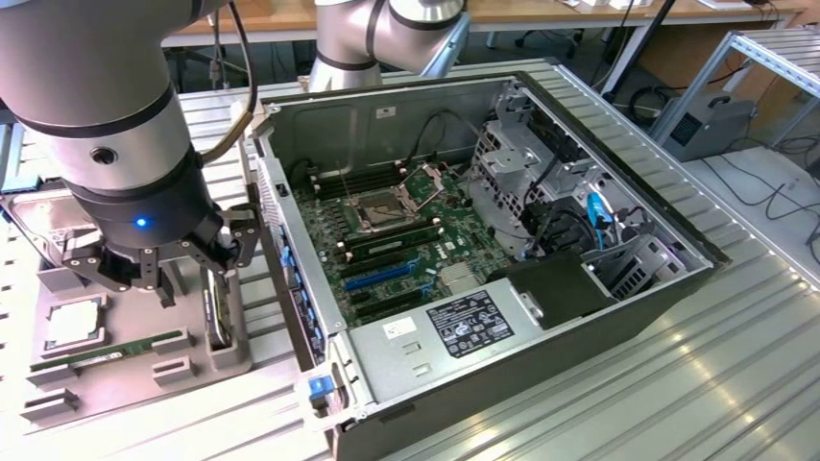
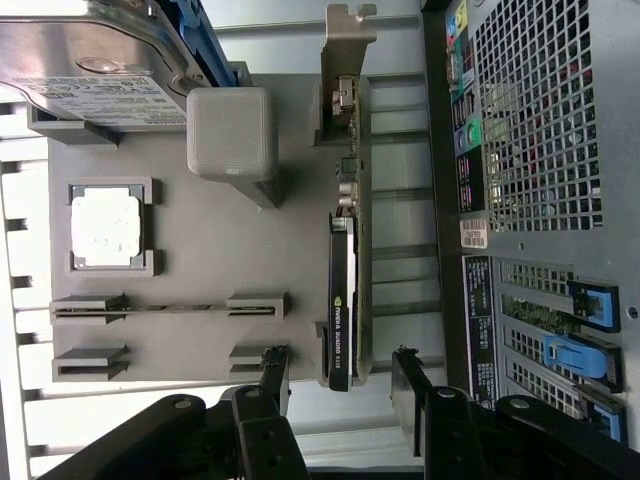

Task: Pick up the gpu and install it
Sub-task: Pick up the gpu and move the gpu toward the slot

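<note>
The gpu (image 2: 345, 290) stands on its long edge in a slot of the grey holder tray (image 2: 200, 250), a dark card with a pale metal bracket (image 2: 347, 40) at its far end. In the exterior view the gpu (image 1: 221, 309) sits at the tray's side nearest the computer case. My gripper (image 2: 340, 385) is open, one black finger (image 2: 275, 372) on each side of the card's near end and apart from it. In the exterior view my gripper (image 1: 186, 274) hangs just above the tray.
The tray also holds a silver processor (image 2: 108, 228), a thin memory stick (image 2: 165, 310), a hard drive (image 2: 100, 70) and a grey block (image 2: 232, 132). The open computer case (image 1: 640, 288) lies close beside the tray, its green motherboard (image 1: 397, 240) exposed.
</note>
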Robot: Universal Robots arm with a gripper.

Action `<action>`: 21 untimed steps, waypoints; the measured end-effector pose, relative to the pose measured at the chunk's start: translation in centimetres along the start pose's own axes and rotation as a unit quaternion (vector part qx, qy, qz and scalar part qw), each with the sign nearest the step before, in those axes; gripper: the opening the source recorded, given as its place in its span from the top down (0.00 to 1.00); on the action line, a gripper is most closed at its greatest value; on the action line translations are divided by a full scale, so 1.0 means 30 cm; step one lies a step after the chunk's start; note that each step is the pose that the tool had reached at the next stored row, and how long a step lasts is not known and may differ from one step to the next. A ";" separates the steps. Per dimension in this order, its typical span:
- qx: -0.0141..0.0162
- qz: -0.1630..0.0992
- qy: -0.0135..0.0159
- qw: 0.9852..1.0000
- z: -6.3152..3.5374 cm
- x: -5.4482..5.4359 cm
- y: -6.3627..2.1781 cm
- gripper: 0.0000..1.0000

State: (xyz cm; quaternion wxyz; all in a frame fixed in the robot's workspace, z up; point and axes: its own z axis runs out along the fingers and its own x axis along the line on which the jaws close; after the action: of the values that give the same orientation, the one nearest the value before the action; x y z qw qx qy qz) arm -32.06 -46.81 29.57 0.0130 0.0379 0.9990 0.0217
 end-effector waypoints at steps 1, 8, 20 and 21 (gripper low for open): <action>0.000 0.000 0.000 1.000 0.001 0.000 0.000 0.46; 0.000 0.000 0.000 1.000 0.005 0.000 0.000 0.46; 0.000 0.000 0.000 1.000 0.014 0.000 0.000 0.46; 0.000 0.000 0.000 1.000 0.015 0.000 0.000 0.46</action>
State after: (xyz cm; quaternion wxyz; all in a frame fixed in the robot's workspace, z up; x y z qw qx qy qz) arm -32.06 -46.79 29.13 0.0131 0.0379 0.9990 0.0217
